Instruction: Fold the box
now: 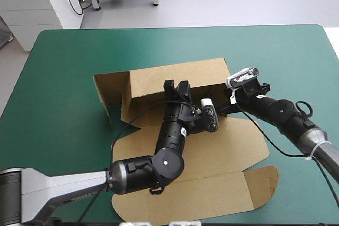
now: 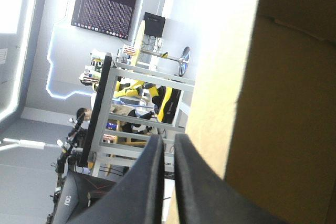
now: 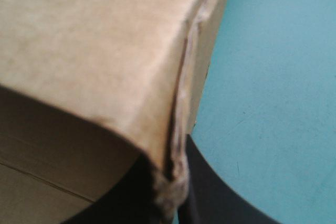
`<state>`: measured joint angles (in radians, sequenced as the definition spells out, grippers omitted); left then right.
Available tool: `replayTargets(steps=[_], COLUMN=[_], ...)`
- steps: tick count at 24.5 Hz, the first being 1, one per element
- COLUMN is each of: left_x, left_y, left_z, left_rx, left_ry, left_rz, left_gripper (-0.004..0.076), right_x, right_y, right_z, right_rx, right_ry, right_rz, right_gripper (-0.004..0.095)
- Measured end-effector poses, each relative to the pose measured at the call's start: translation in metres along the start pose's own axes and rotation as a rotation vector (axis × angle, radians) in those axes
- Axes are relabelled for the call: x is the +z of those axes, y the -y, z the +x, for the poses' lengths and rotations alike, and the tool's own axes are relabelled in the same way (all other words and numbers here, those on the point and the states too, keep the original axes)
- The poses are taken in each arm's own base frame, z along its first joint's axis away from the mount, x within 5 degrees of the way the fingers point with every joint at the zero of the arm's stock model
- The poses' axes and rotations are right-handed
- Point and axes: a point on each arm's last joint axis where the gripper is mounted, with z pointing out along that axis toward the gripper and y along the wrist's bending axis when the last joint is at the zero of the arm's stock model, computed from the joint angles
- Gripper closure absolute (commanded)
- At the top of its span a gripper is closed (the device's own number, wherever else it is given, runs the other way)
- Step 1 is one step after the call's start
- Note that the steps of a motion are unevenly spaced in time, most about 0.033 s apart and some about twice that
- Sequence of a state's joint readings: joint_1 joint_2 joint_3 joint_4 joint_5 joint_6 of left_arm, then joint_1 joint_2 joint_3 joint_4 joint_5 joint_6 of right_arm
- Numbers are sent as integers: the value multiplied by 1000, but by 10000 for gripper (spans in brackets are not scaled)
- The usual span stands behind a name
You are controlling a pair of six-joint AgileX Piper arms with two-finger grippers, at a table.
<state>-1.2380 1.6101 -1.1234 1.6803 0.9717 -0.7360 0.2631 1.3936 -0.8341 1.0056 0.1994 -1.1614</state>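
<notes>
The brown box (image 1: 212,152) lies mid-table, its near panels and rounded flaps flat. The far panel (image 1: 175,75) is raised and tilted over like a wall. My left gripper (image 1: 177,86) reaches across the flat sheet to that wall's near edge. In the left wrist view its black fingers (image 2: 167,141) stand shut to a narrow slit with no board between them, and the brown wall (image 2: 283,103) runs alongside. My right gripper (image 1: 230,100) is at the wall's right corner. In the right wrist view it (image 3: 171,192) is shut on the frayed corner edge of the box (image 3: 105,51).
Teal-green cover (image 1: 63,78) surrounds the box on all sides, widest at the left and right sides. A side flap (image 1: 106,86) of the box stands up at the wall's left end. The flat lid part (image 1: 212,194) reaches close to the table's near edge.
</notes>
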Motion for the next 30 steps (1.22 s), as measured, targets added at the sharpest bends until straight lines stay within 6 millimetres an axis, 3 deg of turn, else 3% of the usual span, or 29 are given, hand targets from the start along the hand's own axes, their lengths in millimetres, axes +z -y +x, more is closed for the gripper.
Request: replayTargets(steps=[4, 10, 15, 18, 19, 22, 26, 30], left_x=[-14, -23, -19, -17, -14, -8, -4, -9], left_y=[-28, -88, -142, -162, -171, -180, -187, -186], left_z=[7, 34, 78, 108, 127, 164, 228, 255], left_rx=[-89, -299, -482, -547, -599, -681, -874, -974], left_ry=[2, -30, -142, -219, -273, -383, -565, -639], left_rz=[-15, -47, -102, -160, -179, -166, -130, -62], left_gripper=[708, 708, 708, 708, 708, 708, 708, 708], right_x=[-2, -10, -23, -34, -40, -45, -24, 17], right_y=[0, -3, -2, -1, -1, 1, 9, 18], right_z=[-1, -9, -25, -35, -41, -58, -78, -91], right_rx=[24, 39, 74, 95, 109, 141, 159, 168], right_ry=[-4, -54, -169, -263, -328, -403, -542, -563], right_rz=[4, -40, -41, -46, -55, -57, -63, -62], right_gripper=[925, 921, 922, 922, 922, 921, 922, 923])
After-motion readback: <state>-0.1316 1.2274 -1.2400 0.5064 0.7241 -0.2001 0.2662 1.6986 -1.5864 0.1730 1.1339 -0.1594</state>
